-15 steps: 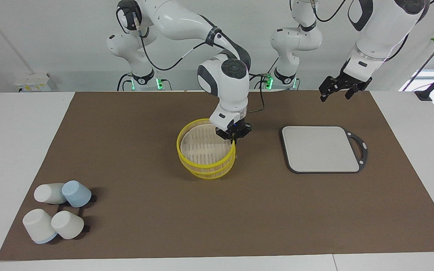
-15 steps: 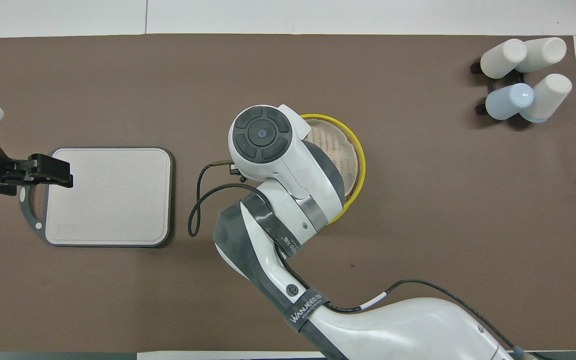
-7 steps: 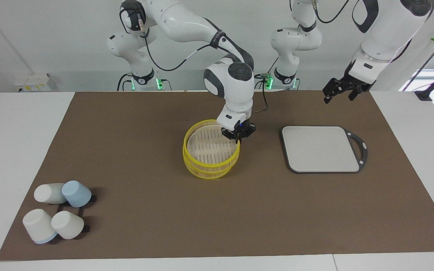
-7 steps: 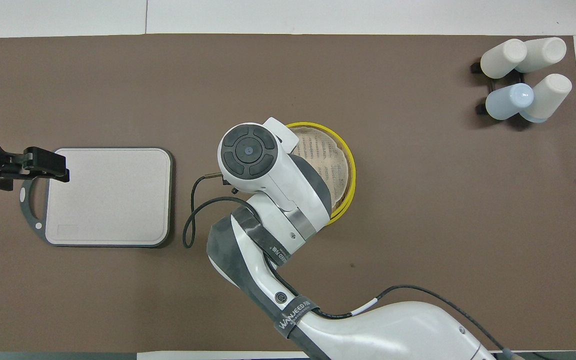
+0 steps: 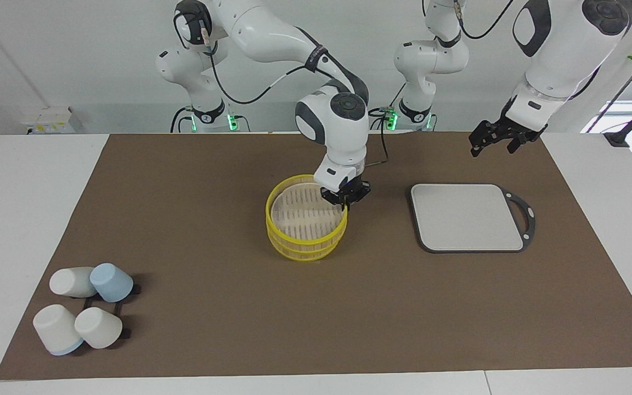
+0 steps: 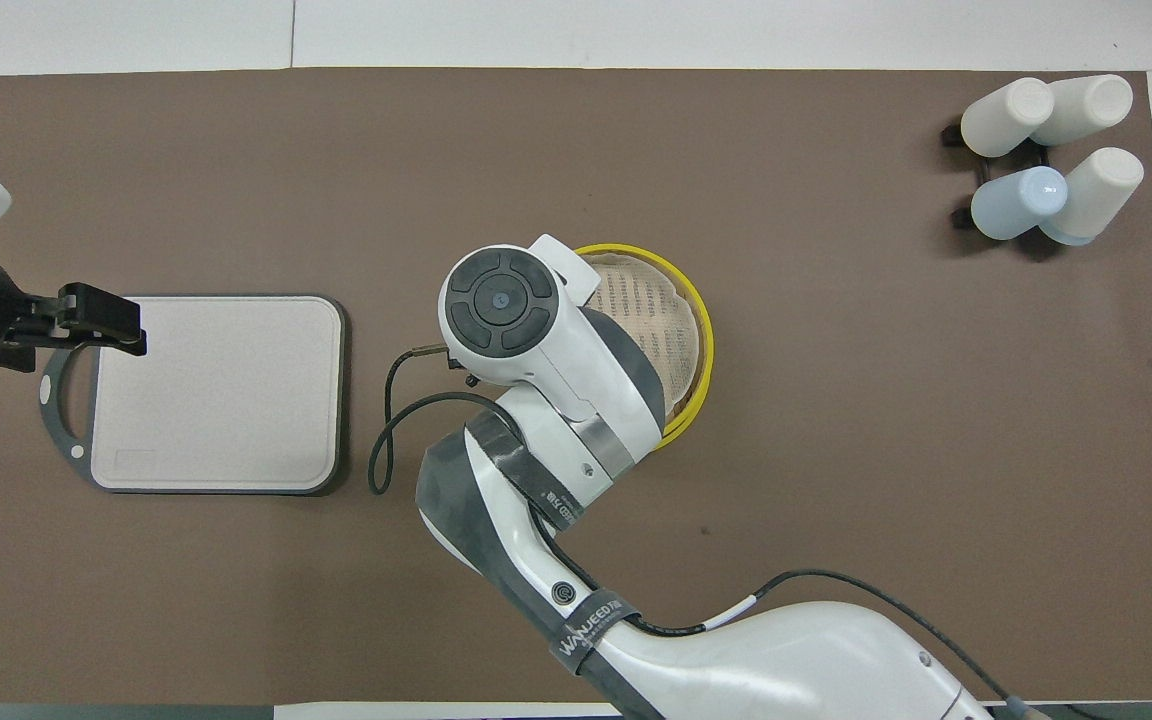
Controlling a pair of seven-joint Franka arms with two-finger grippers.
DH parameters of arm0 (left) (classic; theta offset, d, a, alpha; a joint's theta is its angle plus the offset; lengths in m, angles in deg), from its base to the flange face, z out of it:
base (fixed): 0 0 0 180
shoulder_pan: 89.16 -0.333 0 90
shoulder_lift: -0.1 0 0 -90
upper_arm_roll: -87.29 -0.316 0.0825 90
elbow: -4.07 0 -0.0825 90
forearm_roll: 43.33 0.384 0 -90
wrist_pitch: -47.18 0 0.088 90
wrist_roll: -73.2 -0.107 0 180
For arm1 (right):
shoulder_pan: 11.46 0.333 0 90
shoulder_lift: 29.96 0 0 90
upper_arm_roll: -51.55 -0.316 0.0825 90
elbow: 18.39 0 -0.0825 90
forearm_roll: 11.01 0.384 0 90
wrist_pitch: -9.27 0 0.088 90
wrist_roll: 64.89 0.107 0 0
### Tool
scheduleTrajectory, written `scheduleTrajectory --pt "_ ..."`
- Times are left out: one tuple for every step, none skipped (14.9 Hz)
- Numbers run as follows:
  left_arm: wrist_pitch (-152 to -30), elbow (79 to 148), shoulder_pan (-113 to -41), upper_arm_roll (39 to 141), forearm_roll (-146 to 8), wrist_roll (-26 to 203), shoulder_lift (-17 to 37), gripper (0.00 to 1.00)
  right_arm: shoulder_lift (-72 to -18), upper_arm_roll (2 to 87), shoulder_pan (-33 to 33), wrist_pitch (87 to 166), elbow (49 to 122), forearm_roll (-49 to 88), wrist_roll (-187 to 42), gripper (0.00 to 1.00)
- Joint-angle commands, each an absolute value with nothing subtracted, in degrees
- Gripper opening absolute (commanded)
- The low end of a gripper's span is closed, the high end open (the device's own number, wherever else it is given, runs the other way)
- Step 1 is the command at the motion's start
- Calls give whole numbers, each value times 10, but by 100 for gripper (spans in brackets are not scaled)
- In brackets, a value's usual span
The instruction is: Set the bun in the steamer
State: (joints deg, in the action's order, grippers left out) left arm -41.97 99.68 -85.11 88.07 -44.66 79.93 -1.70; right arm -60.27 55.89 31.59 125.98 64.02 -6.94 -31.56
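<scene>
A round, yellow-rimmed steamer (image 5: 305,222) of ribbed walls and pale slats sits mid-table; no bun shows. The right gripper (image 5: 345,198) pinches its rim nearest the robots. The left gripper (image 5: 496,138) hangs spread over the table's edge, near a square grey board (image 5: 467,217).

A white table (image 5: 30,219) carries a brown mat (image 5: 195,307). On the mat sit the yellow steamer (image 5: 306,225) mid-table, a grey square board (image 5: 469,218) toward the left arm's end, and four cups (image 5: 83,310), seemingly on a black rack.
</scene>
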Motion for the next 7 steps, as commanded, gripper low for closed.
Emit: scheduleTrajectory --pt "-407 984 -861 886 -445 787 -17 100 -591 555 312 1266 666 -75 -314 0" --pt "-408 983 -861 885 -446 787 -17 100 -590 555 313 1266 670 -75 -314 0" --pt "-408 982 -861 885 -447 787 -15 100 -589 555 313 1266 673 -75 -314 0" --pt "-408 979 -861 885 -447 787 -15 100 -587 555 313 1264 678 -76 -314 0" --pt "-408 972 -861 885 -446 787 -15 100 -584 555 313 1263 681 -76 -314 0" --pt "-408 971 -861 885 -446 787 -14 100 -584 555 314 1263 684 -77 -314 0" --pt "-407 971 -861 885 -446 787 -16 100 -583 555 314 1263 684 -77 -314 0"
